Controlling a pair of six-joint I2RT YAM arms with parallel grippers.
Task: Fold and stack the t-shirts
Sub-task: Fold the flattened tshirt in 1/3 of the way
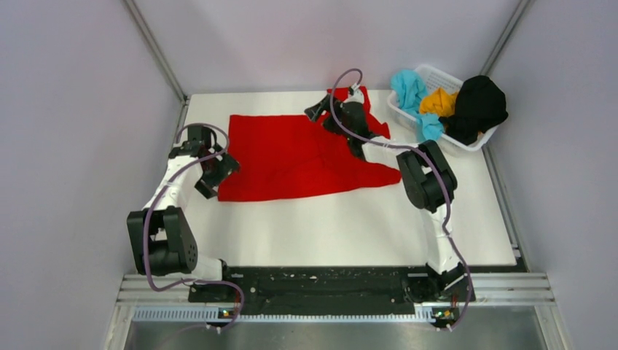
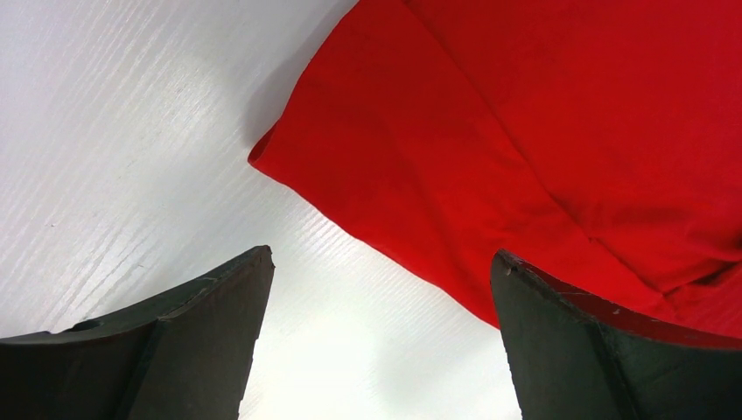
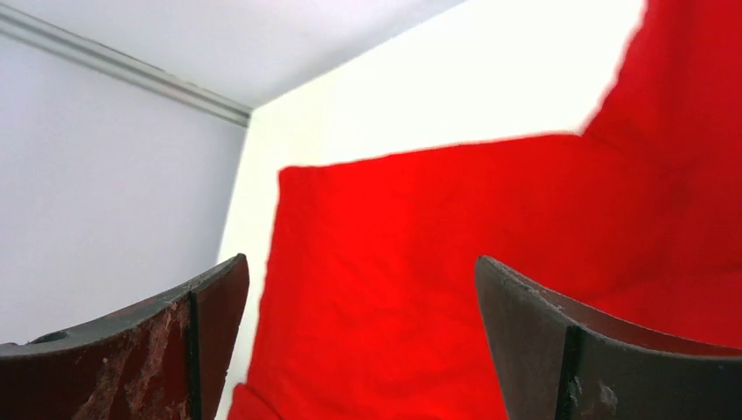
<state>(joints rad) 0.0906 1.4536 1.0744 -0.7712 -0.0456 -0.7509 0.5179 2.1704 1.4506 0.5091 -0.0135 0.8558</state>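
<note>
The red t-shirt (image 1: 299, 157) lies spread on the white table, its hem to the left and a sleeve at the back right. My left gripper (image 1: 216, 175) is open and empty at the shirt's near left corner, which shows in the left wrist view (image 2: 490, 157). My right gripper (image 1: 321, 111) is open and empty, just above the shirt's far right part; the red cloth fills the lower right of the right wrist view (image 3: 455, 262). The teal (image 1: 410, 91), orange-yellow (image 1: 440, 101) and black (image 1: 477, 108) t-shirts lie bunched in the basket.
A white mesh basket (image 1: 409, 117) stands at the table's back right corner, against the right wall. Grey walls close the left, back and right sides. The white table (image 1: 328, 226) runs bare in front of the shirt.
</note>
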